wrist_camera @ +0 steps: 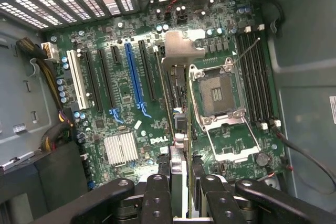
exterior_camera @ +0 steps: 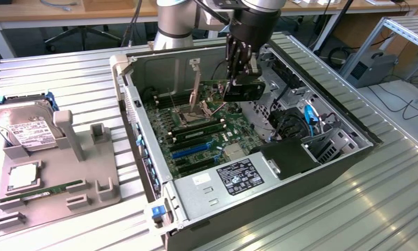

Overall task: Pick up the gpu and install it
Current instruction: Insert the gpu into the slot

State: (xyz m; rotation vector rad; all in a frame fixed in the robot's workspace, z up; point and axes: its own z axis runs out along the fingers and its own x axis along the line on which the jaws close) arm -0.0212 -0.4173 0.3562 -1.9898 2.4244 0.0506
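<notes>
Ribbed silver metal tabletop carries an open black-and-grey desktop computer case lying on its side, with desks, chair legs and cables in the room behind it. On the exterior view's left stands a grey plastic parts holder, with a boxy silver hard drive with a white label leaning in its far end, a square silver processor chip lying flat in a recess, and a narrow green memory stick lying along its near part.

Inside the case lies the green motherboard, with a row of black expansion slots and one long blue slot, a small ribbed silver heatsink, and an open processor socket with its silver metal frame swung up. A silver-grey power supply with a white-and-black label fills the case's near end.

The silver-and-black robot arm's gripper hangs inside the far part of the case above the board, its black fingers clamped on the gpu, a thin card with a green circuit board edge, a black cooler block and a silver metal bracket. The card is held on edge, clear of the board, between the slots and the processor socket in the wrist view.
</notes>
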